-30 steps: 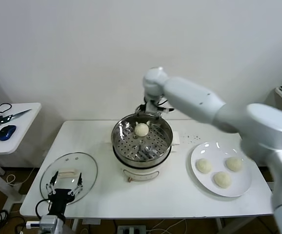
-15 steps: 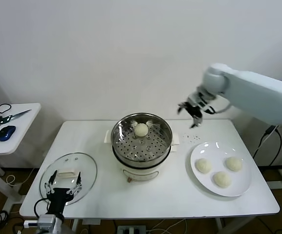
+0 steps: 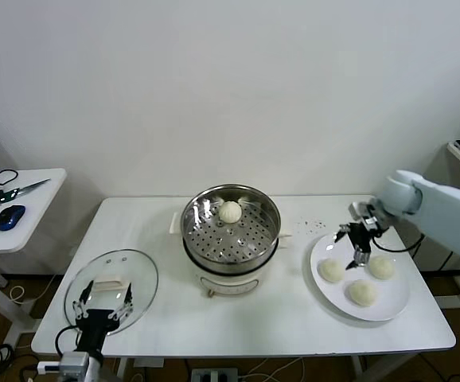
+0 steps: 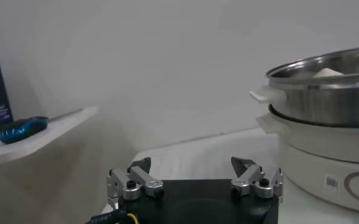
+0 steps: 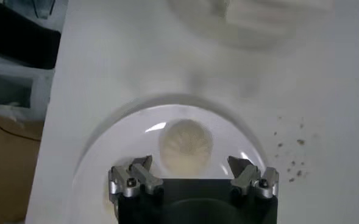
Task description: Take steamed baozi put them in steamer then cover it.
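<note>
The steamer (image 3: 230, 232), a shiny perforated basket on a white pot base, stands mid-table with one baozi (image 3: 231, 212) inside. Three more baozi (image 3: 331, 270) lie on a white plate (image 3: 392, 301) to its right. My right gripper (image 3: 356, 239) hangs open just above the plate's rear-left part. In the right wrist view a baozi (image 5: 186, 145) sits below and between the spread fingers of that gripper (image 5: 190, 167), untouched. The cover (image 3: 138, 280), a glass lid with a white handle, lies at the table's front left. My left gripper (image 3: 103, 306) rests open over it.
A small side table (image 3: 31, 208) at the left carries a blue mouse (image 3: 11, 216) and scissors. The left wrist view shows the steamer (image 4: 325, 91) off to one side of the left gripper (image 4: 191, 167). Dark crumbs (image 3: 313, 224) dot the table behind the plate.
The right arm has swung from behind the steamer's rim out to the right and down over the plate, its gripper open throughout. The left arm has not moved.
</note>
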`<state>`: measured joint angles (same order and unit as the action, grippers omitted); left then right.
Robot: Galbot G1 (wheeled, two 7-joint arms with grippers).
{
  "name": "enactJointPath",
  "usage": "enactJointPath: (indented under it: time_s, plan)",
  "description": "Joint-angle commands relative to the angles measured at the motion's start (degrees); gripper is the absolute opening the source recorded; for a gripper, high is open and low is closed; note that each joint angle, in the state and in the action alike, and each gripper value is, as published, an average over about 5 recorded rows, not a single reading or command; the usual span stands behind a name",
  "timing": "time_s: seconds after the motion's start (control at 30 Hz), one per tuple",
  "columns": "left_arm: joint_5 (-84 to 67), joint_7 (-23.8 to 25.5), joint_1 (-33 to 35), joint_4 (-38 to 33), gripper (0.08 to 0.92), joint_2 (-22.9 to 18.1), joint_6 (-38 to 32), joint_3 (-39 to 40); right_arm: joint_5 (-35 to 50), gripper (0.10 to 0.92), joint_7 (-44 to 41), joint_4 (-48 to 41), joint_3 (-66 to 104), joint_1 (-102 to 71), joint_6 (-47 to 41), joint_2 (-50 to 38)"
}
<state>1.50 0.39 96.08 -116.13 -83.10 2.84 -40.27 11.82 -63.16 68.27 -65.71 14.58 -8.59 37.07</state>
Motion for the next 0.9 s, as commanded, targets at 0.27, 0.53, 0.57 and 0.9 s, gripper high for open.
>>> enactJointPath:
  time_s: [0.27,0.53,0.57,0.9]
  plan:
    - [-0.3,0.3,-0.2,2.1,0.823,0.0,-1.0,-0.4,-5.0,0.823,1.6,-10.4,10.9,-13.0,-0.5,6.8]
    - [-0.2,0.3,0.0,2.5,0.823,0.0,-1.2,-0.6,-5.5,0.823,1.8,-12.7,10.8,-12.6,0.0,9.7]
    - [-0.2,0.2,0.1,2.5,0.823,0.0,-1.2,-0.6,-5.5,0.823,1.7,-12.9,10.8,-12.7,0.1,9.9]
    - [-1.2,-1.4,0.2,2.2,0.823,-0.1,-0.1,-0.3,-5.5,0.802,1.2,-13.6,10.6,-12.6,0.5,10.2]
